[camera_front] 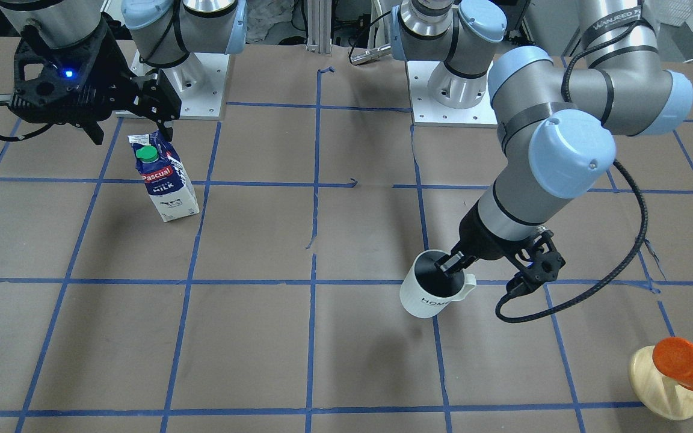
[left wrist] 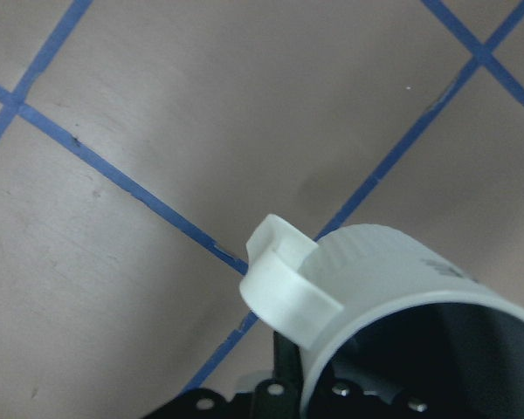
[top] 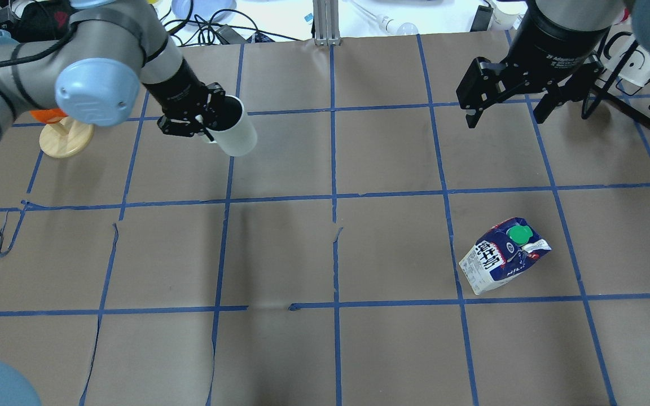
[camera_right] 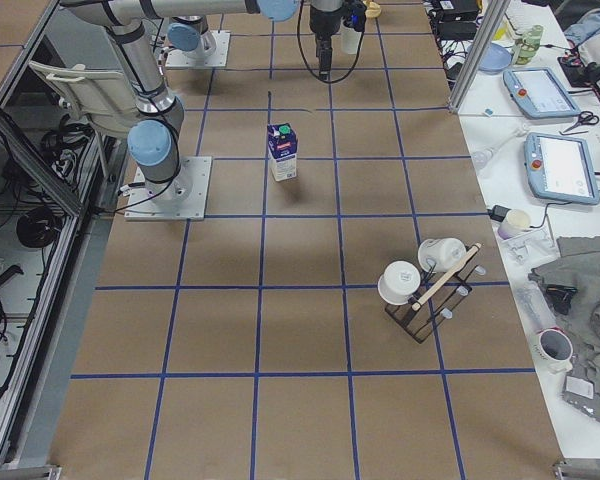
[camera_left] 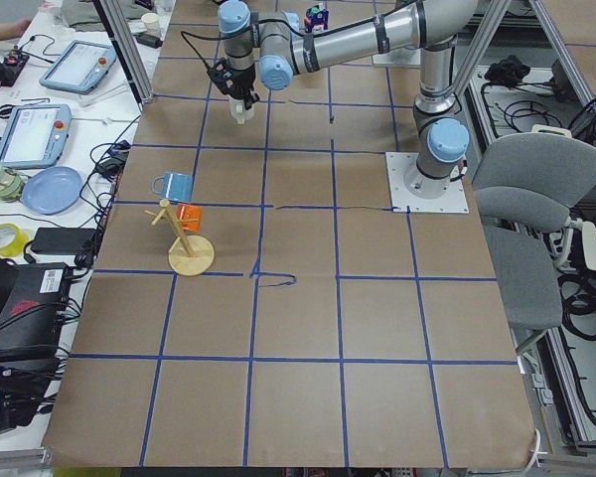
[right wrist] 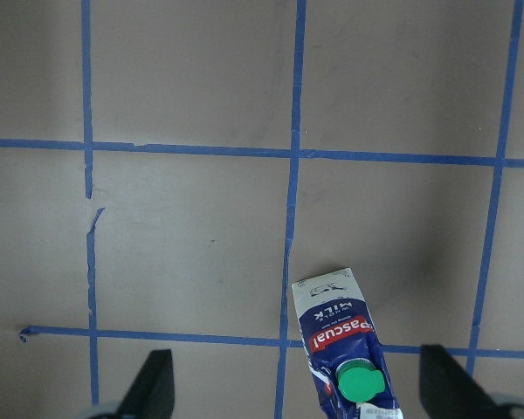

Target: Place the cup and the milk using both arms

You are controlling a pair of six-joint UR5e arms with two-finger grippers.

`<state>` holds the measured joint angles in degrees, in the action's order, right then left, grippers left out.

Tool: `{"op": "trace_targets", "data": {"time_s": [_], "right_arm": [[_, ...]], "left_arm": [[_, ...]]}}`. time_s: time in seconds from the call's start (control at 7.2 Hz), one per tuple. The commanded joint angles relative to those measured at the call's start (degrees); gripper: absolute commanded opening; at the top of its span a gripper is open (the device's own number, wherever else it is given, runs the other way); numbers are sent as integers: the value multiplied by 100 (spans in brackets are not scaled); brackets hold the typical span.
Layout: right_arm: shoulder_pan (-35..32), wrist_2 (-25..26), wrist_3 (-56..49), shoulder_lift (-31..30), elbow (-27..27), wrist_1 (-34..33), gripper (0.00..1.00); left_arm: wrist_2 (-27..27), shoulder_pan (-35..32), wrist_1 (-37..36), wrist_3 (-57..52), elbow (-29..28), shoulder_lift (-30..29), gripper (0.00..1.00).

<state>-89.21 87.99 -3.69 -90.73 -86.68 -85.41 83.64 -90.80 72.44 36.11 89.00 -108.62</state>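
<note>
1. Over the far left of the table (top: 392,349), noted the white "HOME" mug (camera_front: 418,294) pinched by the left gripper (camera_front: 452,263). One finger down the dark inside, the other outside the wall beside the handle, closed narrow on the rim.
2. Judged the mug tilted and off the surface, going by its slant in the overhead view and the bare table under it in the left wrist view. No contact seen; not certain.
3. On the near right, close to the right arm's base, found the Pascual milk carton (camera_front: 166,180) upright, green cap up, free of any grip.
4. High above the carton, logged the right gripper (camera_front: 130,131) spread wide and empty. Carton visible low between the fingers (right wrist: 153,384) in the right wrist view, touching neither.
5. Step in hand, as read: mug placement, not yet down. Milk either already set or awaiting a pick; cannot tell which.
6. Next for the left arm, by judgement: bring the mug upright and lower until the base sits flat. Then open and draw the inner finger straight up, clear of rim and handle.
7. Further left, marked an orange cup (camera_front: 683,361) on a pale wooden stand. Keep any swing well away from it.
</note>
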Motion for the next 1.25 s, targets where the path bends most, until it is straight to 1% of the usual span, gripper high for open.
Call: {"op": "trace_targets", "data": {"time_s": [0.0,0.42,0.69,0.83,0.97,1.11], "right_arm": [[17,7,0,3,-15,7,100],[52,8,0,12,-15,16,100],[44,16,26,47,37,60,100],[44,25,87,108,-76,60,100],[87,112,9,187,-346,-10,100],[105,435,0,196,-662,-28,100]], "left_arm": [[3,-629,-324,465,-286,-474,0],[3,-1341,-633,1072,-393,-1002,0],[-23,-1449,-818,1257,-384,-1196,0],[-6,-1571,-810,1302,-349,-1214,0],[-14,-1581,-802,1302,-340,-1223,0],[-6,-1590,-741,1293,-314,-1223,0]]}}
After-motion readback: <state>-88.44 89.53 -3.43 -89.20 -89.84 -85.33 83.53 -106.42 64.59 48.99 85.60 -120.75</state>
